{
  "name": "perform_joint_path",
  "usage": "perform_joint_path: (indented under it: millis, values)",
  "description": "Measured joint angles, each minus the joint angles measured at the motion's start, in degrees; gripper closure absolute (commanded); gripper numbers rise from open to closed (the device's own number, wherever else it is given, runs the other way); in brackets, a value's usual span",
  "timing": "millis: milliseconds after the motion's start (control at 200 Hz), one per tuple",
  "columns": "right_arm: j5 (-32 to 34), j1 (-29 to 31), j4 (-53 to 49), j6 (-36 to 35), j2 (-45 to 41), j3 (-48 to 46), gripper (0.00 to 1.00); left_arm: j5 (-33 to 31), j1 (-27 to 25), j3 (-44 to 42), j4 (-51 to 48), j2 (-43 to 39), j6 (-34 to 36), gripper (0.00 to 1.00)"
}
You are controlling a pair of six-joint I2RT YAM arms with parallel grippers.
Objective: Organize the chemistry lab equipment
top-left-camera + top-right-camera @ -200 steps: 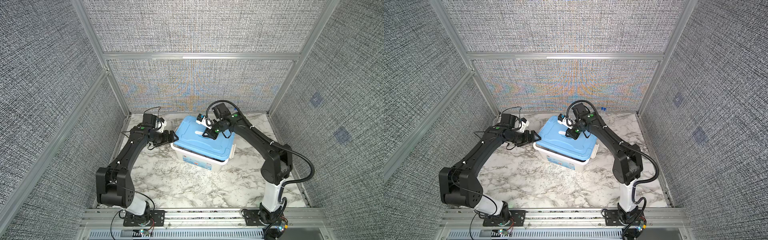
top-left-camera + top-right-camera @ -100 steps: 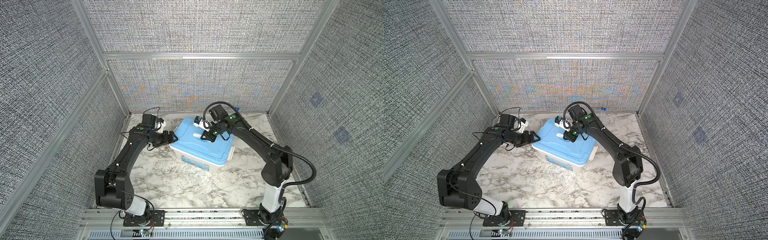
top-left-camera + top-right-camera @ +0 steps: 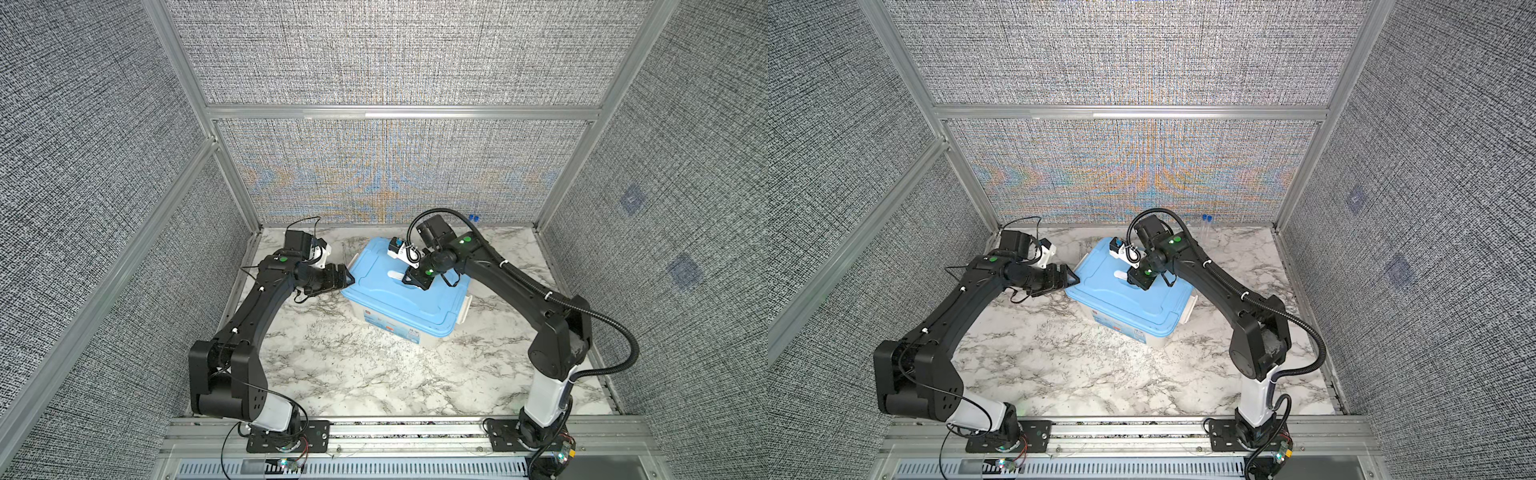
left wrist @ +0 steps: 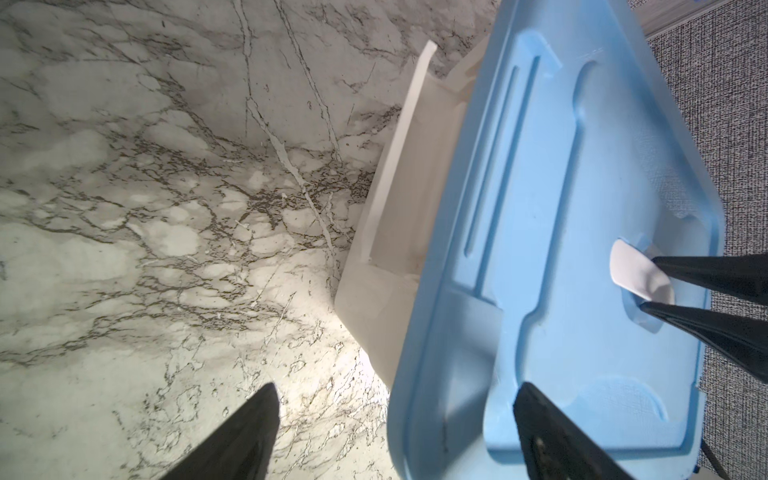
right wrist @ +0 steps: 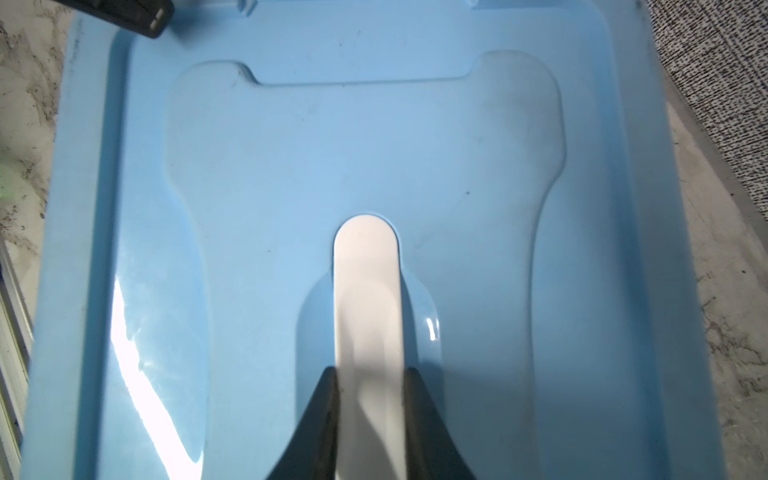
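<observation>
Nearest, the white grey-veined marble tabletop (image 3: 374, 374) lies bare in front of the two arm bases. Past it, the large white plastic tub (image 3: 419, 337) sits skewed to the tabletop's edges, covered by its flat light-blue plastic lid (image 3: 374, 286).

The right claw (image 5: 370, 370) comes down from above, narrowed onto the flat white handle tab (image 5: 368, 299) in the lid's middle recess, one finger on each side of it. That is probably the grip for lifting or steering the lid. The left claw (image 4: 397, 386) stands wide at the lid's left end, one finger over the lid and one over the tabletop, holding nothing. It looks ready to steady that edge.

A white side latch flap (image 3: 463, 309) hangs loose on the tub's right end. I cannot tell whether the lid is fully seated.

Farthest back, two slim clear tubes with blue caps (image 3: 1204, 226) lie by the rear wall, well apart from the tub. The lid hides whatever is inside.
</observation>
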Motion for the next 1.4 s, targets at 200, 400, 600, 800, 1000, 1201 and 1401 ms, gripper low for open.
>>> perform_joint_path:
  millis: [200,400,600,800,1000,1201,1401]
  values:
    - [2.32,0.17,0.28,3.61,-2.49,-0.26,0.52,-0.42,0.00,0.26,-0.57,0.31,0.04,0.10]
    - [11.45,-0.28,5.77,16.72,-12.00,-5.90,0.50,4.26,0.48,1.79,-0.02,0.57,-1.75,0.05]
    - [19.89,-6.86,4.85,34.07,-20.50,-10.86,0.49,8.26,0.87,3.82,3.39,1.88,-4.59,0.08]
    - [13.42,-19.23,1.99,45.68,-25.38,-20.59,0.49,9.31,0.81,4.02,4.11,5.77,-5.05,0.15]
    - [2.89,-21.55,1.75,47.95,-22.95,-23.17,0.49,9.49,0.72,2.40,3.30,5.73,-3.96,0.21]
    - [-2.27,-22.12,2.32,47.89,-17.07,-20.98,0.57,9.44,0.72,0.04,1.51,3.52,-2.89,0.24]
    - [-4.57,-22.14,3.56,46.53,-13.35,-18.21,0.63,9.44,0.66,-4.02,0.48,-0.90,-2.71,0.23]
